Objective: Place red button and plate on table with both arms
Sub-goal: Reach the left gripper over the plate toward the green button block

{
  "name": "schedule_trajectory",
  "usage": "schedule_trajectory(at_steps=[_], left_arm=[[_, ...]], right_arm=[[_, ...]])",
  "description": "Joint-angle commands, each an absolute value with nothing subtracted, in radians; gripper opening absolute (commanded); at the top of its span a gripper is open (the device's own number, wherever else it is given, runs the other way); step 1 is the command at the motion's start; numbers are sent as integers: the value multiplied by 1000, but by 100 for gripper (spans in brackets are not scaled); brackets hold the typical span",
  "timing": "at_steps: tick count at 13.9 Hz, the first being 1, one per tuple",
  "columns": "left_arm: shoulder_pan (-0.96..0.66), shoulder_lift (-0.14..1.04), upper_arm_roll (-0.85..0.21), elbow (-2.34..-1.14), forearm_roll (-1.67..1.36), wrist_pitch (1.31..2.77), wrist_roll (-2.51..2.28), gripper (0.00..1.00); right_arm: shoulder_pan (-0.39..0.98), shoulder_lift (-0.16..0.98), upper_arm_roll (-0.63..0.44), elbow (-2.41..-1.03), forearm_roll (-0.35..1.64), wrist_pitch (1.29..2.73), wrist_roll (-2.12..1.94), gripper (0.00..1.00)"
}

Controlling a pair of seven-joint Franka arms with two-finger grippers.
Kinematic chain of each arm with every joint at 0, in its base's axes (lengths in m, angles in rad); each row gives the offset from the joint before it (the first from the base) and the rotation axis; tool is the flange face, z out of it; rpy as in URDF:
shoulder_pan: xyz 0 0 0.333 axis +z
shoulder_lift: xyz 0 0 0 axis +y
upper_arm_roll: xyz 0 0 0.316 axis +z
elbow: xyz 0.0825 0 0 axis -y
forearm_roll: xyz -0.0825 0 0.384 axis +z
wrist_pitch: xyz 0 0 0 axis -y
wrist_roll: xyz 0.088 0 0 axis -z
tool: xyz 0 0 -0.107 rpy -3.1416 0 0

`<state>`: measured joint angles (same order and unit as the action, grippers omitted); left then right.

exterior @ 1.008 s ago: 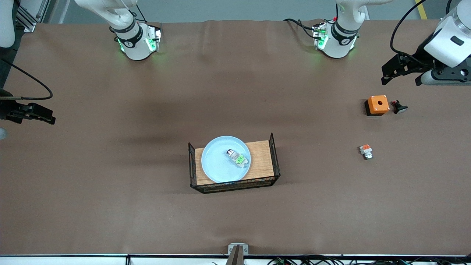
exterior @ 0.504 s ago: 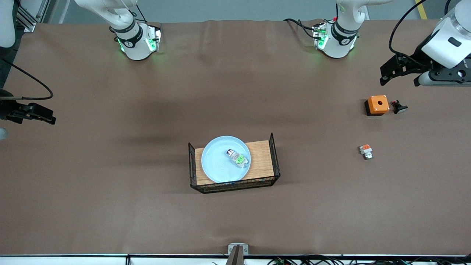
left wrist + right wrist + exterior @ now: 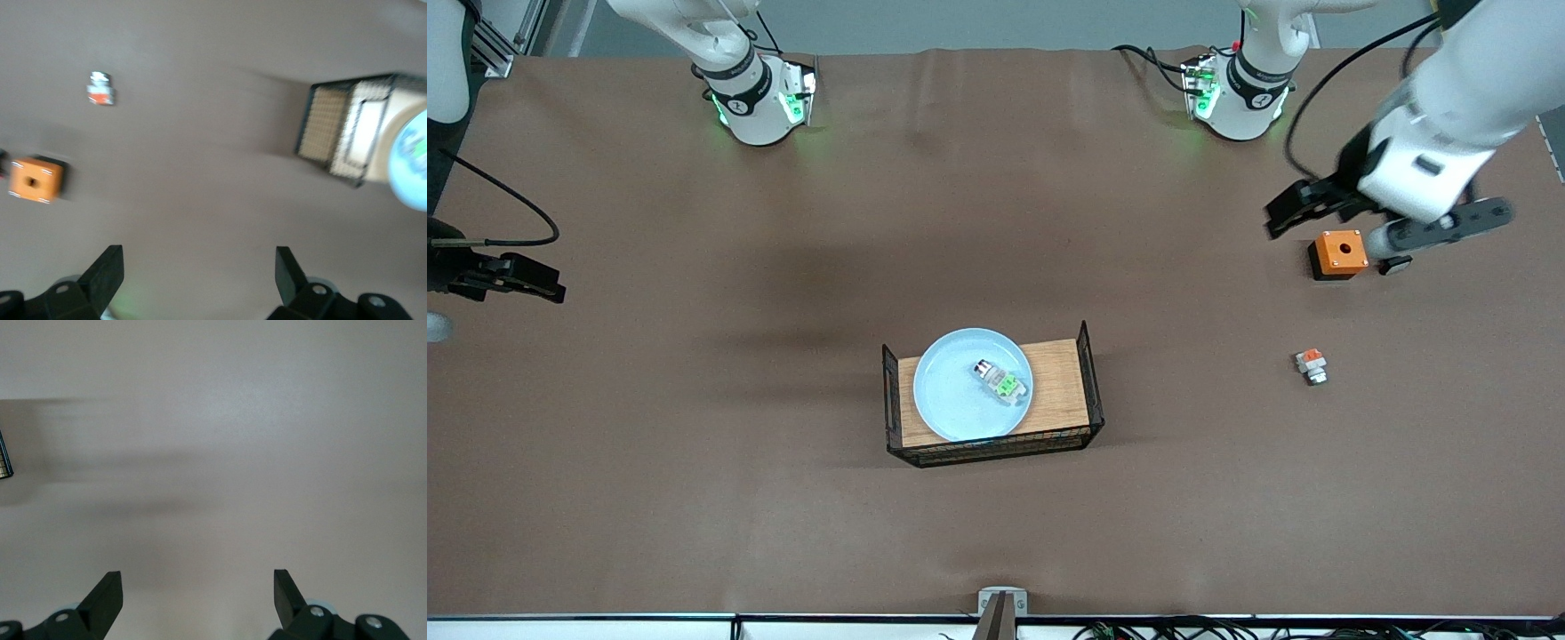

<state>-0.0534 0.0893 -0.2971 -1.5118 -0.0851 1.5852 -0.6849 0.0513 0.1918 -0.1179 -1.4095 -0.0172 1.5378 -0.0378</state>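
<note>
The pale blue plate (image 3: 957, 400) lies on a small wooden board (image 3: 1060, 391) in a black wire frame at the middle of the brown table (image 3: 783, 516). The button part with the green centre (image 3: 1003, 382) lies in the plate. My left gripper (image 3: 200, 263) is open and empty, up over the table by an orange box; in the front view its hand (image 3: 1432, 228) shows above that box. The left wrist view shows the frame (image 3: 337, 127) and the plate's edge (image 3: 410, 160). My right gripper (image 3: 198, 587) is open and empty over bare table at the right arm's end.
An orange box (image 3: 1339, 252) with a hole stands toward the left arm's end; a black button with a pale cap (image 3: 1396, 264) lies beside it, partly under the left hand. A similar part with an orange-red centre (image 3: 1311, 364) lies nearer the front camera.
The left arm has swung in from the table's end toward the orange box, and its wrist view is blurred by the motion. The right arm has barely moved. Plate and button lie still.
</note>
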Motion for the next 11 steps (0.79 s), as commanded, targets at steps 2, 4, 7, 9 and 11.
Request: schedule_trajectory(at_steps=[2, 4, 7, 9, 11], left_arm=[[-199, 308, -298, -1329, -83, 1661, -953, 100], [-265, 383, -296, -1267, -65, 1721, -1075, 100], [-371, 488, -269, -1194, -57, 1828, -1224, 100], [-484, 527, -191, -1192, -55, 1905, -1247, 100], [-619, 593, -67, -1166, -58, 1978, -1297, 100]], right_arm=[[51, 192, -115, -1402, -21, 1539, -35, 100], [51, 192, -115, -1402, -21, 1539, -34, 100], [49, 192, -115, -1402, -21, 1539, -34, 100], [49, 193, -115, -1402, -21, 1537, -34, 100], [49, 193, -115, -1402, -21, 1539, -35, 100]])
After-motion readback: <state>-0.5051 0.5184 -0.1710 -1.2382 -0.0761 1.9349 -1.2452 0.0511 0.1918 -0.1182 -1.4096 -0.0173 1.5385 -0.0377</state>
